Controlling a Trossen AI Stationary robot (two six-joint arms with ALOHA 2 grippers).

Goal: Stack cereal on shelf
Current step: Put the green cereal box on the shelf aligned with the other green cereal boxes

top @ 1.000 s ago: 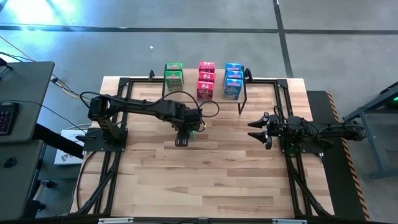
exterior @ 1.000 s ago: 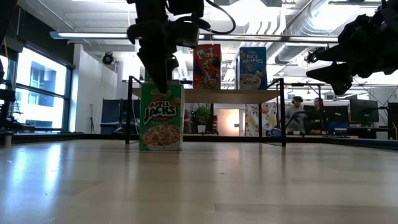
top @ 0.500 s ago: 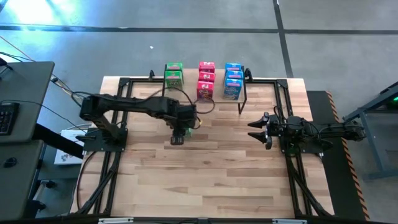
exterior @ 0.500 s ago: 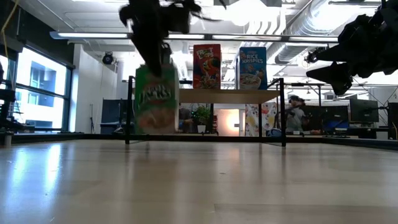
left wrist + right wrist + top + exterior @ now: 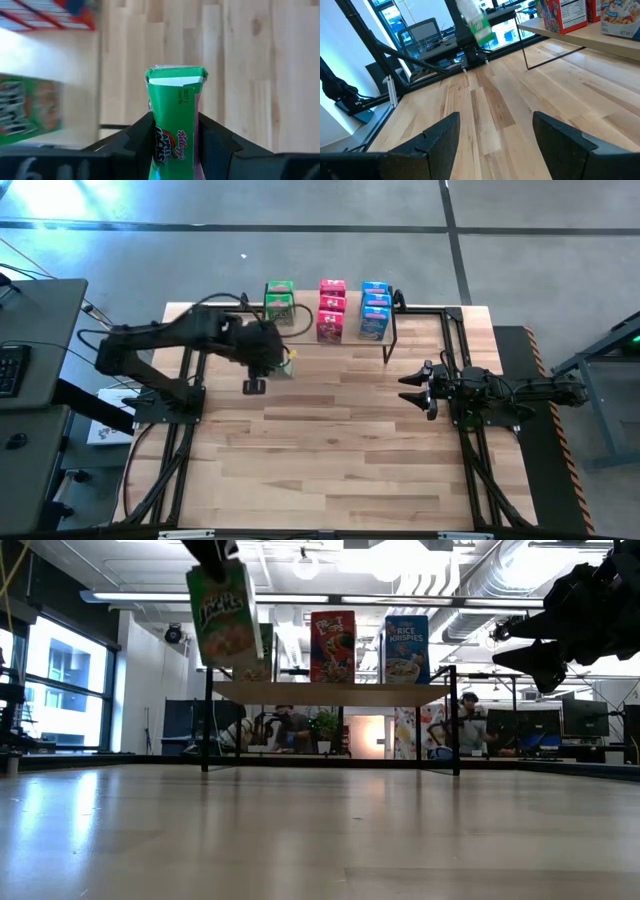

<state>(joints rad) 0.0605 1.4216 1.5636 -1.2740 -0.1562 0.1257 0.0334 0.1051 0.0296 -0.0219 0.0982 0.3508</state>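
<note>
Left gripper [image 5: 172, 145] clamped on green cereal box [image 5: 174, 117], held up in air, tilted, upper left of low view, about level with shelf [image 5: 330, 692] top. In high view, box [image 5: 283, 361] sits left of centre, just below green stack [image 5: 279, 300] on shelf [image 5: 392, 332]. Red boxes [image 5: 331, 309] and blue boxes [image 5: 375, 309] lined up beside it, upper middle. Right gripper [image 5: 414, 388] parked at right side of table [image 5: 330, 450], jaws wide apart, nothing between them.

Bright, even overhead light; glare sheens the table [image 5: 320, 840]. Beyond the left fingers [image 5: 142, 135] the shelf [image 5: 60, 75] smears with motion blur; the box [image 5: 172, 125] between them stays sharp.
</note>
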